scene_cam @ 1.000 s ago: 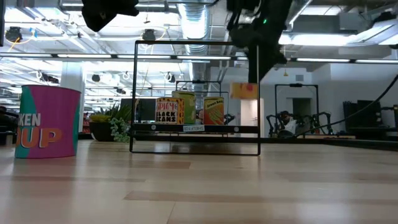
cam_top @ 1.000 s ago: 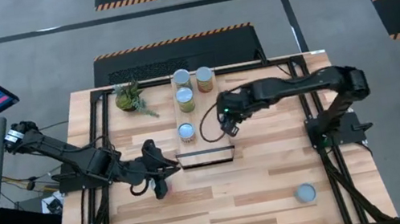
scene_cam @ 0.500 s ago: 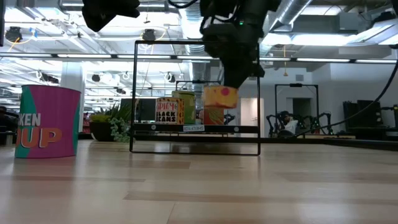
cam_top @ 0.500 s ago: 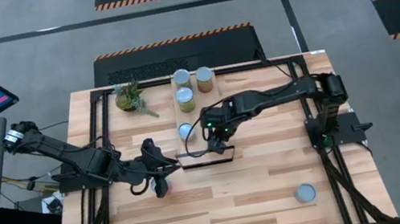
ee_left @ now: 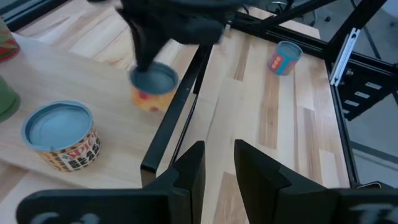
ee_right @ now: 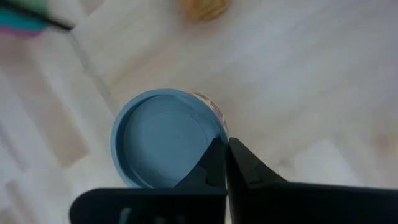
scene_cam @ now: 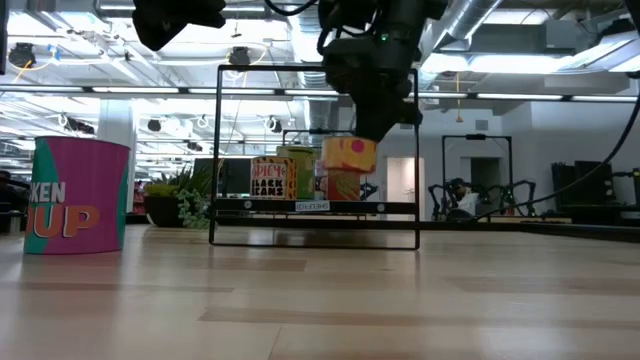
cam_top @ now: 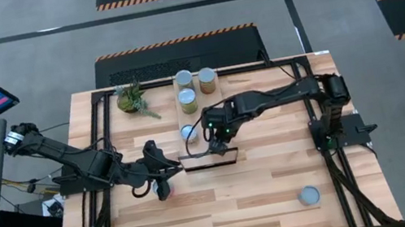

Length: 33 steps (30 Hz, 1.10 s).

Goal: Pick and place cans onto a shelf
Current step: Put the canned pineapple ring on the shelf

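The right gripper (scene_cam: pixel 352 135), closed on the rim of a yellow can (scene_cam: pixel 348 155), is carrying it above the shelf (scene_cam: pixel 314 207), toward two o'clock of the waiting left gripper (cam_top: pixel 161 168); lowering and release apparently come next.

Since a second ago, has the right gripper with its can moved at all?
Yes. In the high view the right gripper has travelled leftward from beside the three cans to over the shelf; the low view shows its yellow can lower, nearer the shelf board.
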Tool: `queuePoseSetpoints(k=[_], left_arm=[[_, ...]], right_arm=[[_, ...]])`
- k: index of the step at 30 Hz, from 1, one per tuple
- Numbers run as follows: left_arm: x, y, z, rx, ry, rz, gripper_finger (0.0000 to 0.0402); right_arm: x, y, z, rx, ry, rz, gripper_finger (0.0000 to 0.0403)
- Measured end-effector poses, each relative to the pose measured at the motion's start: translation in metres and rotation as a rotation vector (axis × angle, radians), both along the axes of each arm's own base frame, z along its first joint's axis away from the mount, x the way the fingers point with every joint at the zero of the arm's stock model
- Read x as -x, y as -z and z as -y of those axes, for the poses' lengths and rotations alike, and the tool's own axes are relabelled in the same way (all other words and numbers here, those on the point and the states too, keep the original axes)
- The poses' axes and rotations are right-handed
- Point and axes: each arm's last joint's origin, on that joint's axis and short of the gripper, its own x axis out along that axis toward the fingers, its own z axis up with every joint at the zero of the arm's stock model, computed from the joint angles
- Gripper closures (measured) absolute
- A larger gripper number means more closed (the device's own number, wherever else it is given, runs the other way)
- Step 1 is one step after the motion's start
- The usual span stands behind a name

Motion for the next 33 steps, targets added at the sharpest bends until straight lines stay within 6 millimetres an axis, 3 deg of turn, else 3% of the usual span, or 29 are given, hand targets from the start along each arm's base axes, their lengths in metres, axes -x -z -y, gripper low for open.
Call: queuePoseSetpoints(k=[6,13,23,33], left_arm=[[0.000,0.000,0.000,0.000,0.001,0.000,0.0329],[0.000,0.000,0.000,0.002,0.001,0.000,0.0329],[0.000,0.000,0.001,0.014,0.020,-0.006,0.0329],[0.000,0.000,0.001,0.009,0.022,-0.009,0.0329]], right_arm=[[-0.001,-0.013,0.015,0.024,0.088,0.053,0.0398],[0.000,-0.007,0.035,0.046,0.197,0.027,0.0399],[-0.008,0.014,0.033,0.047,0.189,-0.020,0.0396],[-0.007,0.016,0.035,0.058,0.198,-0.045,0.0339]])
